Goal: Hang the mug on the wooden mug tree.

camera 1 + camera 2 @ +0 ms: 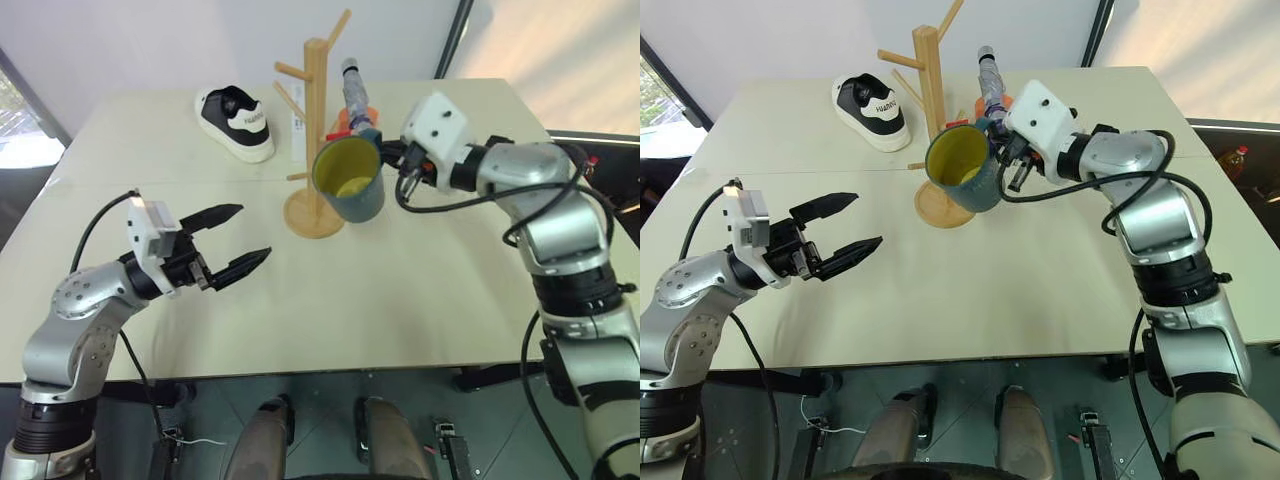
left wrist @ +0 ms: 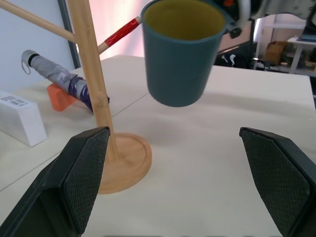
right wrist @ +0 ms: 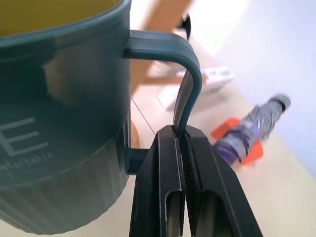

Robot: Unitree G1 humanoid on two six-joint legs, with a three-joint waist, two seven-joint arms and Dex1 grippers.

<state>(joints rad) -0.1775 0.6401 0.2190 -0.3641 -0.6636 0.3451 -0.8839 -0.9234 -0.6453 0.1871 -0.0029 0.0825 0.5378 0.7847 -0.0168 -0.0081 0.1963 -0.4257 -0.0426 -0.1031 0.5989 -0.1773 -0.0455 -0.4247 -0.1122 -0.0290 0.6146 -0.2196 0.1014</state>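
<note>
Mug (image 1: 349,180): airborne, beside wooden mug tree (image 1: 316,130), handle pinched in right gripper (image 3: 185,148). Left gripper (image 1: 232,240): jaws apart, empty, idle over table. Status: lift done; handle-onto-peg + release pending.

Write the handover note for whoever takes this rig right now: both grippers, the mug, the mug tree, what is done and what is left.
Right gripper: jaws shut on the handle of the mug, holding it upright in the air, clear of the table, beside the wooden mug tree.
Left gripper: jaws open, empty, hovering over the table to the robot's left of the tree.
Mug tree: standing upright on its disc base, no mug on any peg.
Done: mug grasped by the handle and lifted.
Left: bring the handle loop over a peg, release, withdraw.
</note>
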